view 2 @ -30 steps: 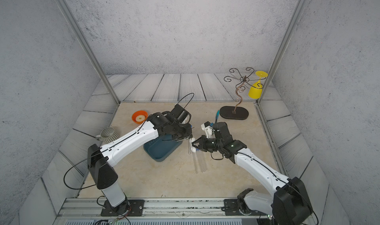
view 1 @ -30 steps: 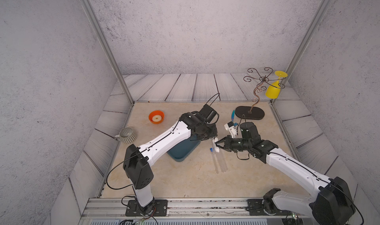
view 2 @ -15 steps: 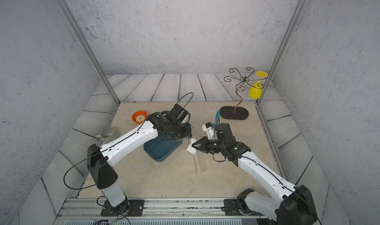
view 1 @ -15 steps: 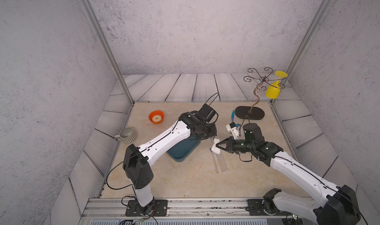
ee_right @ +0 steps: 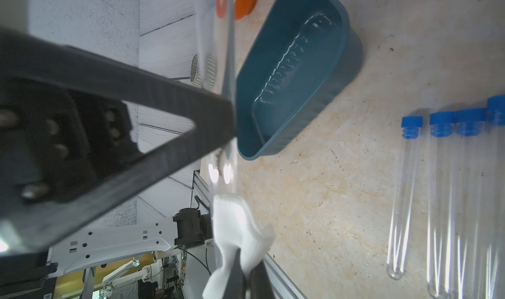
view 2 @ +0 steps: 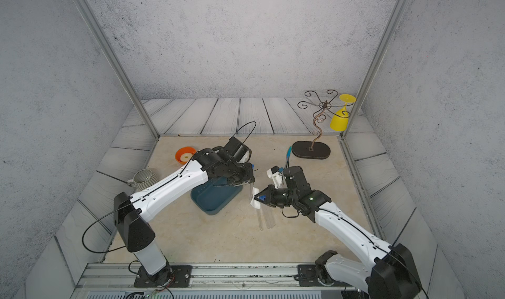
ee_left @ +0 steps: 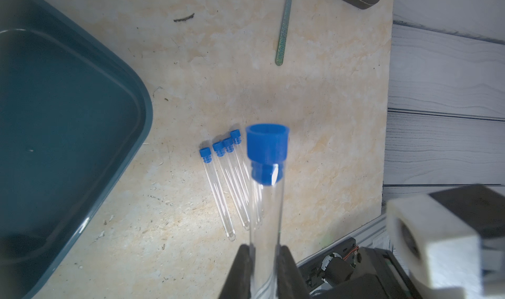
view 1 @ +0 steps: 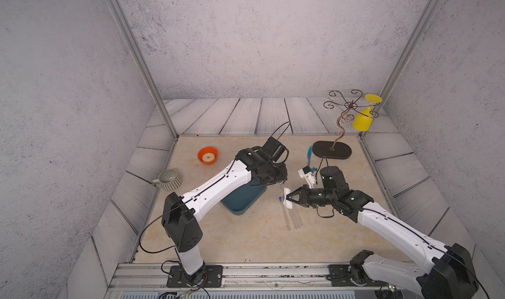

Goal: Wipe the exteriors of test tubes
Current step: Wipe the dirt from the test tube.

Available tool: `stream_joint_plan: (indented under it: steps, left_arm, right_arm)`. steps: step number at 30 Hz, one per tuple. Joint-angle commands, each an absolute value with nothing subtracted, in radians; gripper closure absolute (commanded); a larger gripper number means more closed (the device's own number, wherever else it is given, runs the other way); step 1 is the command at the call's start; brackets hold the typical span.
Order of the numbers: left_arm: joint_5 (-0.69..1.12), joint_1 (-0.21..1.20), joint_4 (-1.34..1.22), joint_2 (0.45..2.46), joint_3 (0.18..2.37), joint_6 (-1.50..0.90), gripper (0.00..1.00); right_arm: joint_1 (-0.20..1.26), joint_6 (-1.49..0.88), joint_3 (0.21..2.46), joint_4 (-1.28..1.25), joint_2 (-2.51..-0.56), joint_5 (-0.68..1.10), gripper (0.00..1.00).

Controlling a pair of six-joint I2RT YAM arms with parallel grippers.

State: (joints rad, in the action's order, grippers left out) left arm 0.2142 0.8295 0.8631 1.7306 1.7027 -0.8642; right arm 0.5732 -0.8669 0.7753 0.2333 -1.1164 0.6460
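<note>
One test tube [ee_left: 266, 215] sits pinched in left gripper [ee_left: 265, 249] (cloth [ee_right: 235, 224] seemingly touching).

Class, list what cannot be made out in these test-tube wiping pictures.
Rounded end of the held test tube: cut off by the left wrist view's edge.
Number of test tubes on the table: too small and clear in both top views.
Part of the blue tray: under the left arm, in both top views.
</note>
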Motion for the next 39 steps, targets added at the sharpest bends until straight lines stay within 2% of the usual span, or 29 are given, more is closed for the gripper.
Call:
stream_joint_plan:
  steps: [1, 13, 20, 32, 39]
  left_arm:
    - [0.225, 0.825, 0.85, 1.689, 1.708, -0.858, 0.85]
    - [0.249, 0.824, 0.846, 1.645, 1.657, -0.838, 0.85]
    - [0.287, 0.825, 0.856, 1.605, 1.621, -0.799, 0.85]
    - [0.371, 0.828, 0.824, 1.594, 1.593, -0.78, 0.85]
    - [0.382, 0.829, 0.816, 1.596, 1.605, -0.781, 0.84]
  right_arm:
    - [0.576, -0.847, 0.747, 0.271, -1.105, 0.613, 0.95]
    - [0.564, -0.785, 0.903, 0.391, -1.06, 0.598, 0.95]
    - [0.468, -0.727, 0.953, 0.457, -1.091, 0.618, 0.95]
    - [0.436, -0.699, 1.209, 0.365, -1.347, 0.717, 0.95]
    - [0.451, -0.712, 1.18, 0.331, -1.396, 0.721, 0.95]
